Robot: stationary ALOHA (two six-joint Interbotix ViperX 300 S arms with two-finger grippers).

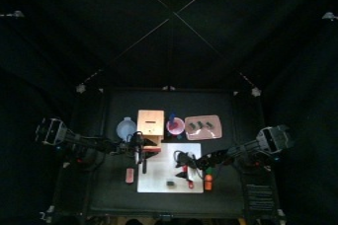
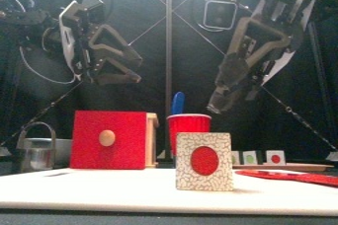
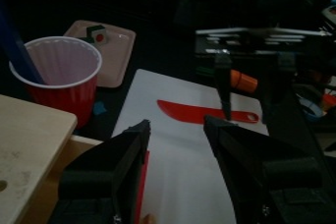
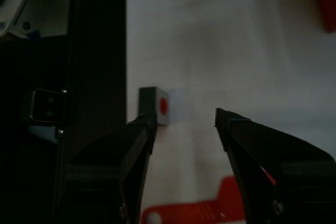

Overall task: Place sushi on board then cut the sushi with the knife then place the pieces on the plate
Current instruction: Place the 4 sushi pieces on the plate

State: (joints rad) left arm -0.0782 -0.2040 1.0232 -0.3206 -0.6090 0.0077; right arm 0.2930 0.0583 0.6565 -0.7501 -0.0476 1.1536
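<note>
At the front, one sushi piece (image 2: 205, 162) stood upright on the board (image 2: 93, 195), close to its front edge. To the left of the piece the board was bare as far as its edge. To the right of it the red knife (image 3: 184, 113) lay flat on the board, free of both grippers.

The right gripper (image 4: 184, 118) hung over the board above the piece. Its jaws were apart and held nothing, and the piece showed just past the tip of the left one without touching either. The left gripper (image 3: 180, 125) hovered over the left part of the board, beside the box (image 2: 113, 138). Its jaws were also apart and empty, with the box's open drawer under them.

Behind the board the box stood at the left, and the cup (image 2: 192, 128) stood just beside it with the blue knife (image 2: 179, 103) upright inside. The tray (image 1: 203, 127) lay behind the board, just right of the cup. Three more small pieces (image 2: 247, 157) showed far back on the right. They were on the tray.
</note>
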